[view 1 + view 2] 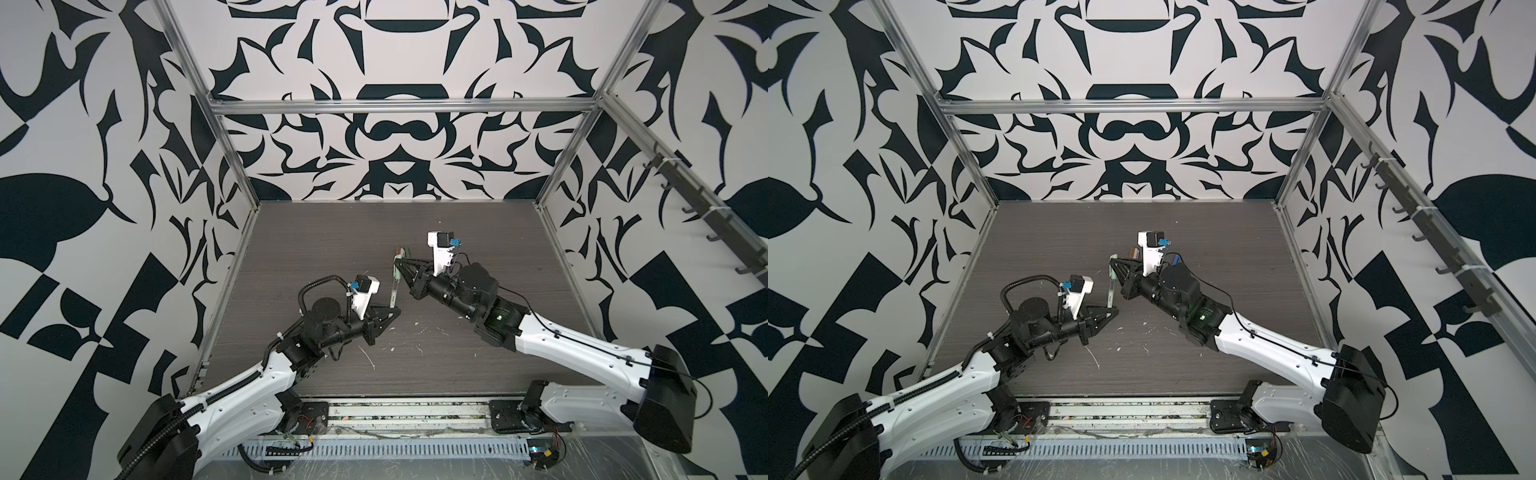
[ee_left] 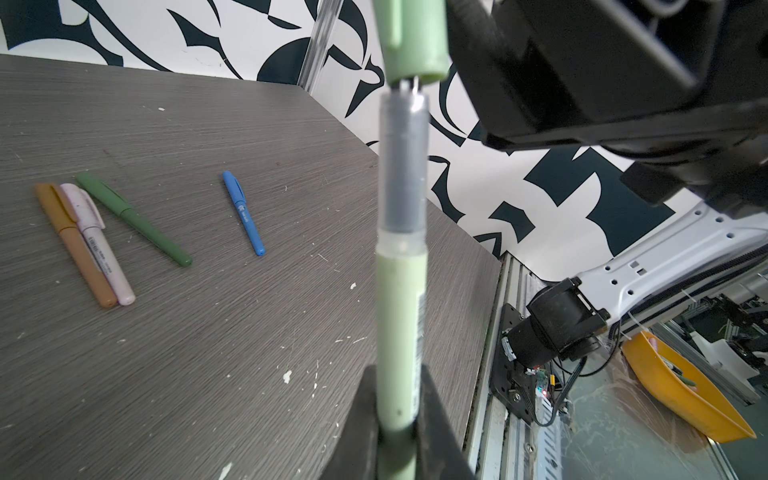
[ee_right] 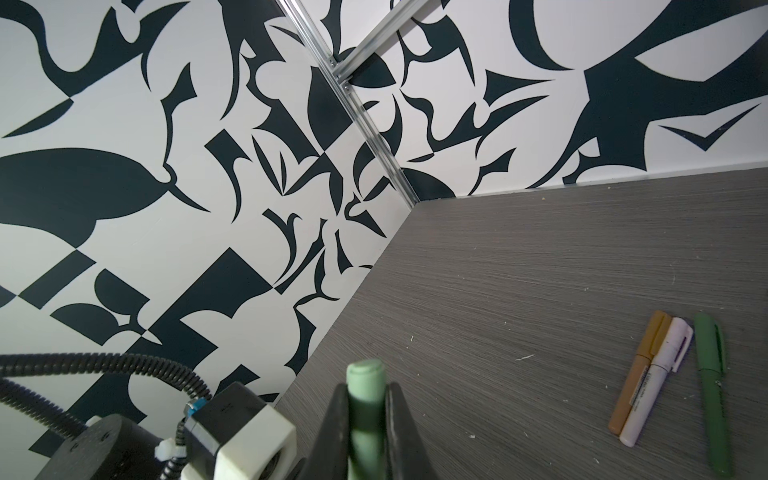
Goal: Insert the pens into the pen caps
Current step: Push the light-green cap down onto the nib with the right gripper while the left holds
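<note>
The slim pale green pen (image 2: pixel 399 316), translucent grey near its nib, is clamped in the left hand (image 2: pixel 398 386); its tip is held at the mouth of the stubby, clipped pale green cap (image 2: pixel 415 37), gripped by the right hand (image 3: pixel 365 399). Four capped pens (image 2: pixel 133 218) lie on the wood-grain surface (image 2: pixel 208 353).

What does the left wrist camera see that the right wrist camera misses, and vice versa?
Left wrist only: the pale green pen in the shut left gripper, its tip at the mouth of the pale green cap; a capped blue pen on the table; a yellow tray off the table. Right wrist only: the cap's closed end in the shut right gripper, and the left arm's white camera. Both: the cap, plus the capped orange-brown pen, pink pen and dark green pen.
</note>
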